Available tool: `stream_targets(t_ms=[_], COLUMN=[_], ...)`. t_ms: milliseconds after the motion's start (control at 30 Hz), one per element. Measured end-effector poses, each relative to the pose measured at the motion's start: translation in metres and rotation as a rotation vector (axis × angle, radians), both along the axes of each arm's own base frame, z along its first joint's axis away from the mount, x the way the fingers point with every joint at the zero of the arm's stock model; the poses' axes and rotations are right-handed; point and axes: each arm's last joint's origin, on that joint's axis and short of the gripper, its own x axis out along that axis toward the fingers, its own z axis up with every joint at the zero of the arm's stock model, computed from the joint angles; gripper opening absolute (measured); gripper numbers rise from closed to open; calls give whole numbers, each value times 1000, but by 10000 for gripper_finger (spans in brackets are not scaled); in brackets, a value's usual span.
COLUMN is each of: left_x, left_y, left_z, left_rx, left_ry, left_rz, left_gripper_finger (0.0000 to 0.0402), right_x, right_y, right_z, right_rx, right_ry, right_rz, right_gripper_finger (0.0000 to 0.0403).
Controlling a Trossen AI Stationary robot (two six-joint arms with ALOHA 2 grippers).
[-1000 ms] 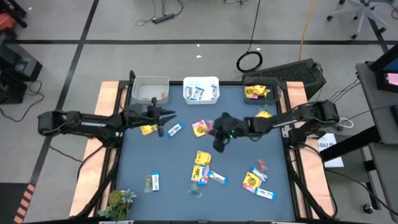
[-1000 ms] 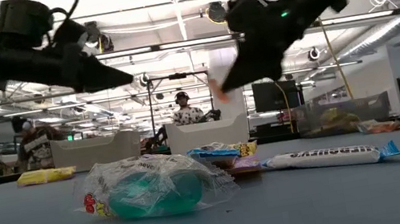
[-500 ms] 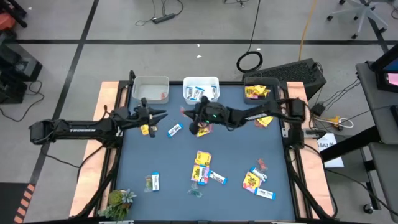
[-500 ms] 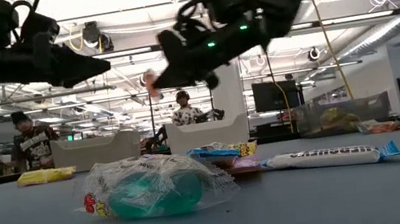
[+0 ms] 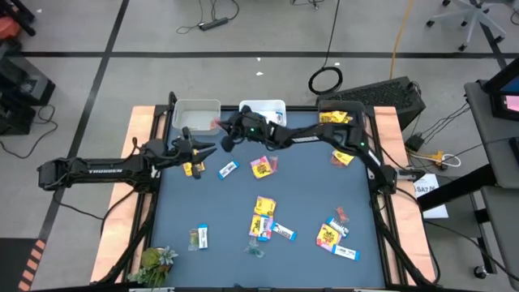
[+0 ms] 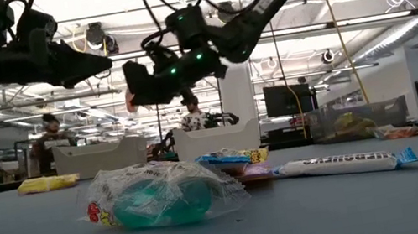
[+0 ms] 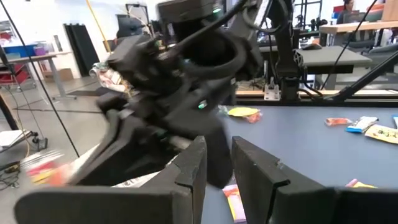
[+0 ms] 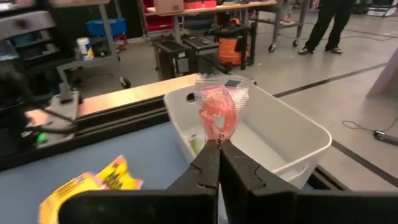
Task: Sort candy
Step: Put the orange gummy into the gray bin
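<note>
A small red candy (image 8: 219, 113) in a crinkly clear wrapper is pinched by its lower end in the right gripper (image 8: 219, 147), jaws clamped tight on it. In the high view it is held up in the air by the right gripper (image 5: 220, 126) at the near right corner of the left bin (image 5: 195, 106), a white tub with pink pieces already inside.

The left gripper (image 5: 210, 149) is hanging over the table's left side, high above a yellow packet (image 5: 193, 168). Its jaws are parted by only a narrow gap with nothing between them, as seen from its wrist (image 7: 217, 163).

The rest of the candy is spread across the blue table (image 5: 227, 211):
- blue-and-white bars in the middle bin (image 5: 261, 107), one loose bar (image 5: 229, 169) near the left gripper
- yellow packets with red print in the right bin (image 5: 340, 118), plus a loose one (image 5: 261, 166) mid-table and another (image 5: 341, 156) on the right
- a near cluster (image 5: 264, 222) of yellow packets and a blue bar, and a second group (image 5: 334, 235) further right
- a clear-greenish piece (image 6: 158, 196) close to the low camera, teal candy showing through a crumpled wrapper, with a long white bar (image 6: 345, 164) lying flat to its right

A green plant (image 5: 156, 262) is sitting at the near left corner.
</note>
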Motion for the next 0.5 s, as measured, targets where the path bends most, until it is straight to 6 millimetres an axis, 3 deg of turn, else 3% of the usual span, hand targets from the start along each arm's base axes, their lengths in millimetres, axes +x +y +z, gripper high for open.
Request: stream_targets(t_ms=[500], left_x=[0], left_y=[0], left_z=[0], left_rx=[-1], left_ry=[2], left_rz=[-11], left_gripper_finger=[83], right_x=[46], right_y=[-38], right_z=[-29], right_rx=[95], right_ry=[0], right_rz=[-71], right_gripper_finger=[0])
